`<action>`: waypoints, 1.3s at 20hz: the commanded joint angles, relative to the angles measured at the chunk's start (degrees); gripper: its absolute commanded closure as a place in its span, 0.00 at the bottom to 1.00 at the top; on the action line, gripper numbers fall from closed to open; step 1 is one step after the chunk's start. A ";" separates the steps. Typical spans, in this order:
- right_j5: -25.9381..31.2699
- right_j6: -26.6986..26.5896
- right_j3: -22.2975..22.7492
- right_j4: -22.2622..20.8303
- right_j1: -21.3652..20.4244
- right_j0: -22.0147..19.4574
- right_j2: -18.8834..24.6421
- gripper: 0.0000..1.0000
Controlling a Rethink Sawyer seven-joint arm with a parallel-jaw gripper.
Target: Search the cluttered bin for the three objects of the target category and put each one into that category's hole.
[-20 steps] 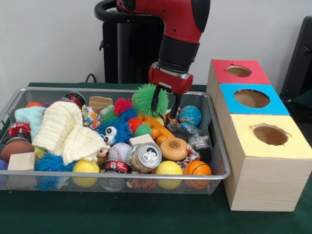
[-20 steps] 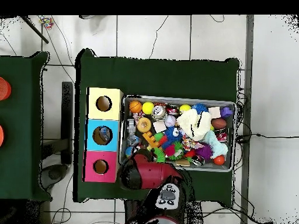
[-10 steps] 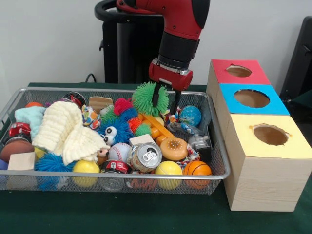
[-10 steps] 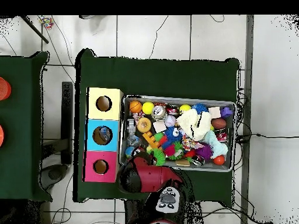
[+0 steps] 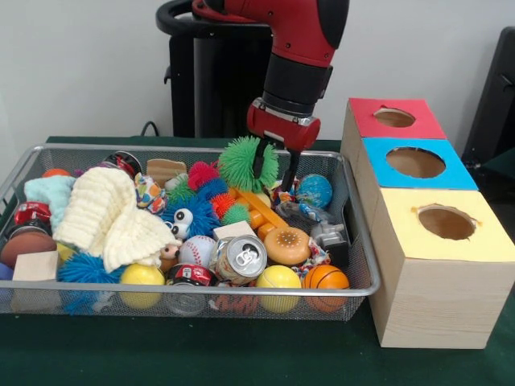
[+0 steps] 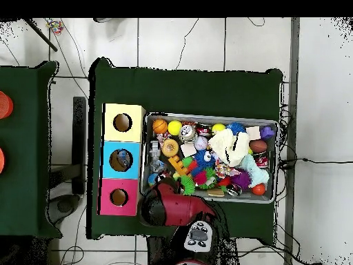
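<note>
Red and black arm reaching down over the far right part of the wire mesh bin [image 5: 24, 173]. End effector [image 5: 274, 167] open at a green spiky ball [image 5: 245, 163], one dark finger [image 5: 259, 161] across its front, the other just to the right of it. Ball resting at rim height, above the orange toy plank [image 5: 259, 207] and beside the blue globe ball [image 5: 315, 190].

Rest of the clutter packed inside the bin: cream knitted hat [image 5: 109, 215] at left with a teal cloth [image 5: 47, 193] behind it, blue fuzzy toy with googly eyes [image 5: 191, 217] in the middle, red spiky ball [image 5: 201, 173] and smaller green spiky ball [image 5: 235, 214] near it, baseball [image 5: 195, 250], silver drink can [image 5: 241, 259] lying with its top forward, toy burger bun [image 5: 287, 245], two yellow balls [image 5: 142, 276] [image 5: 278, 278] and a mini basketball [image 5: 326, 277] along the near wall, wooden block [image 5: 35, 266] at the near left corner.

To the right of the bin, touching or just beside it on the green worktop [image 5: 241, 362]: three wooden boxes in a row, red-topped box [image 5: 392, 117] farthest, blue-topped box [image 5: 415, 163] between, yellow-topped box [image 5: 444, 225] nearest, each with one round hole on top.

From overhead, arm [image 6: 176, 208] covering the bin's lower left corner, end effector hidden beneath it; boxes in a column left of the bin [image 6: 210, 116].
</note>
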 commanded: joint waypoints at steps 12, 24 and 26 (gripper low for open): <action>5.88 5.75 -8.33 5.98 2.92 -0.14 7.98 0.00; -1.75 9.21 -2.74 6.73 4.87 1.47 7.30 0.00; -3.21 9.95 -1.35 6.36 5.18 1.10 7.83 0.00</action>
